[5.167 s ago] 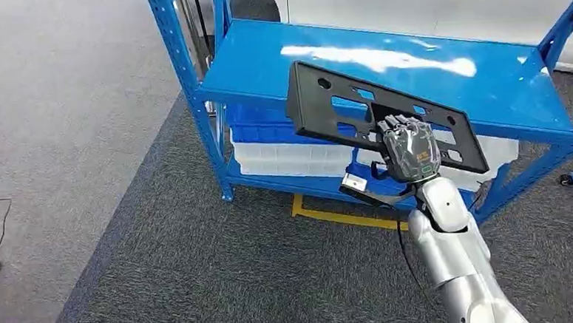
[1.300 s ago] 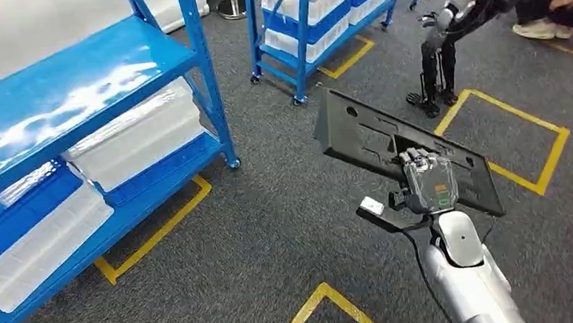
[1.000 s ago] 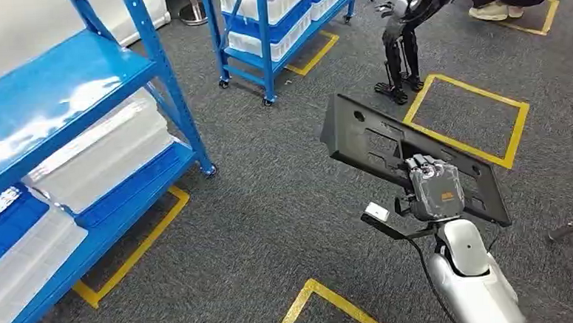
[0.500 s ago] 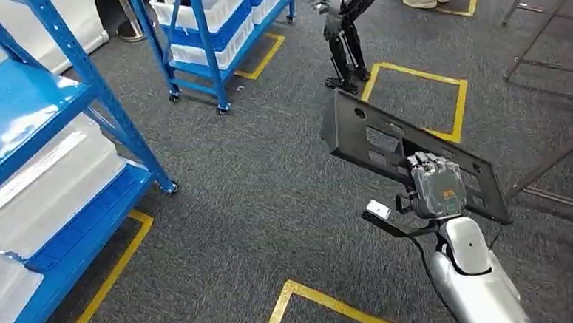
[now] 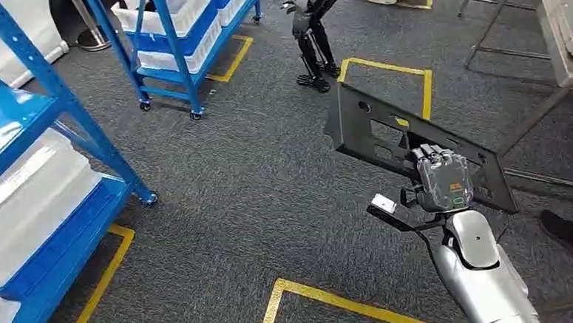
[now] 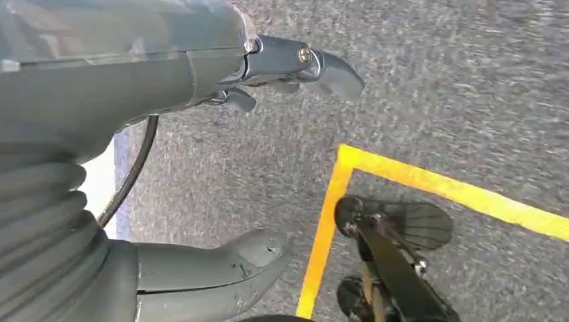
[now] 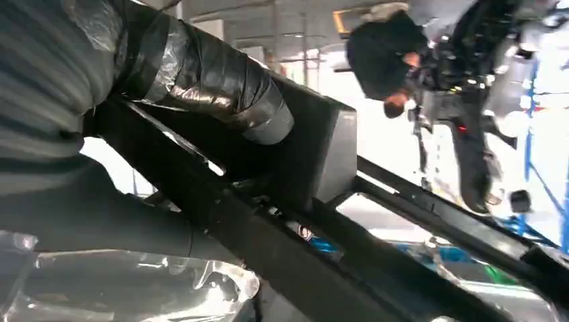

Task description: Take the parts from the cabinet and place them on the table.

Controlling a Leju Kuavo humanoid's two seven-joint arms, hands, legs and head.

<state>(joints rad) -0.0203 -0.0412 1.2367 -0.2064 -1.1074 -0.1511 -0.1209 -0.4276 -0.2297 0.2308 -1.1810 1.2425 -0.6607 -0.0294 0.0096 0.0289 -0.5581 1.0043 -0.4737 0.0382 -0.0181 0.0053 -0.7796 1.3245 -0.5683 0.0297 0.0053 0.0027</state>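
Observation:
My right hand [image 5: 441, 179] grips a long flat black plastic part [image 5: 371, 131] with several cut-outs, holding it out over the grey carpet. In the right wrist view my right hand [image 7: 201, 74] wraps the black part's frame [image 7: 322, 168] from close up. My left hand [image 6: 201, 161] hangs over the carpet with its fingers apart and nothing in it. The blue cabinet [image 5: 22, 109] stands at the left with white and blue trays on its lower shelves. A corner of the metal table [image 5: 569, 21] shows at the upper right.
A second blue rack [image 5: 180, 26] with white bins stands at the back. Another humanoid robot [image 5: 312, 27] stands beside a yellow floor square [image 5: 420, 88]. A person's dark shoe [image 5: 568, 232] is at the right. Yellow tape lines [image 5: 328, 300] mark the carpet near me.
The whole scene has swung leftward as I turn right: the cabinet slid to the left edge and the table came into view. My right hand still holds the black part.

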